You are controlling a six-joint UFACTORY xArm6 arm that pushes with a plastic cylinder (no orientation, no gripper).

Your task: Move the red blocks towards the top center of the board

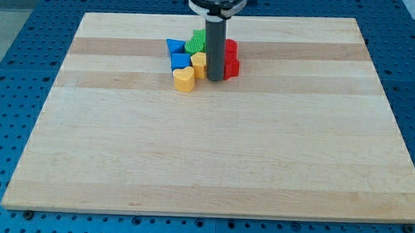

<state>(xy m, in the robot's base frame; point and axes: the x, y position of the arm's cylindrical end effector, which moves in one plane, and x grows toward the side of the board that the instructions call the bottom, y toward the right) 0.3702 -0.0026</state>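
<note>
Wooden board (213, 159), my tip (214, 79) wedged between yellow blocks (184, 79) and red blocks (230, 61), possibly touching, no jaws.

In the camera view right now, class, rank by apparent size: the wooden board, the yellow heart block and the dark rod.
1. The wooden board, by far the largest.
2. The dark rod; its tip sits among the clustered blocks.
3. The yellow heart block, smallest.
</note>
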